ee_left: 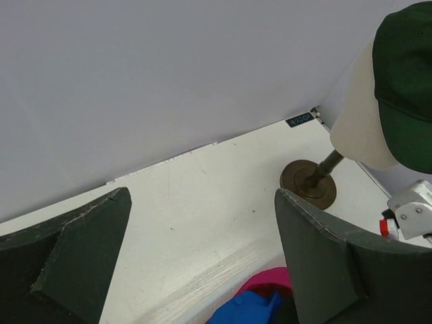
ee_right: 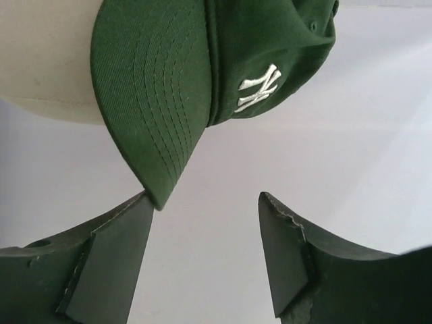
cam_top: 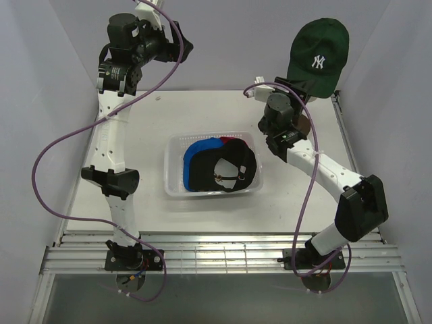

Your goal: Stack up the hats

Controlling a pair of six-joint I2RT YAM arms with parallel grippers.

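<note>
- At the near edge of the table, two arms are bolted side by side, the left arm and the right arm.
- In the middle of the table sits one clear tray holding three caps in a pile.
- The black cap lies on top, its inside and back strap facing up. One blue cap shows under it on the left, and one magenta-red cap peeks out at the far side.
- Farther back on the right, the right gripper has its jaws apart and clamps nothing. The brim tip of the fourth hat lies right at one finger's tip; whether they touch, I cannot tell.
- That fourth hat, one dark green cap with a white emblem, sits on the single beige mannequin head. The head's brown stand is in the far right corner.
- At the far left, the left gripper is raised above the table with its jaws spread wide and nothing between them.
</note>
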